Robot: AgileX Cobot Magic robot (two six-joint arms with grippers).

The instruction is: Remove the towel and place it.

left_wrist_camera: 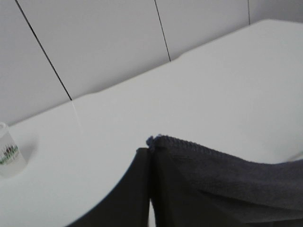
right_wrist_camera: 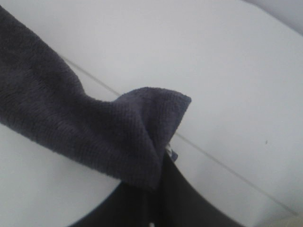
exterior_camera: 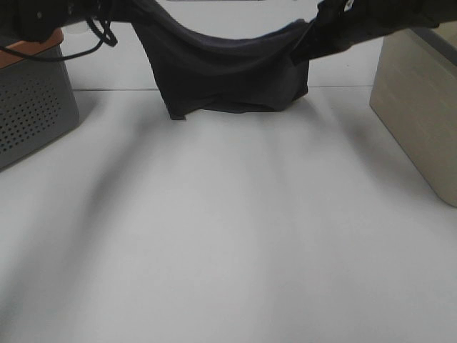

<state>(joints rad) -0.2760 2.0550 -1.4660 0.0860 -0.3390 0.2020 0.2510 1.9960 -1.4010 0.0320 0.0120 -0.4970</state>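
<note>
From the high camera, the dark charcoal-grey terry towel (exterior_camera: 228,71) hangs above the far part of the white table (exterior_camera: 228,250), slung like a hammock between my two arms. Its bunched lower fold sags down to the table, though I cannot tell whether it touches. My right gripper (exterior_camera: 307,43) grips the towel's right upper corner. My left gripper (left_wrist_camera: 150,155) is at the other corner, but the upper edge of this view cuts it off, so the pinch is hidden here. A grey perforated plastic basket with an orange top (exterior_camera: 32,107) stands at the table's left edge, cut off by the frame. A pale wooden box (exterior_camera: 418,107) stands at the table's right edge.

At my left wrist, the jaws are pressed together on the towel's stitched hem, and the cloth trails off to one side above the table. A small white container with a green label (left_wrist_camera: 9,153) sits on the table, half out of frame and blurred.

At my right wrist, the jaws pinch a folded corner, which puffs out over the fingertips and hides them. A pale speck shows at the pinch, too small to identify
</note>
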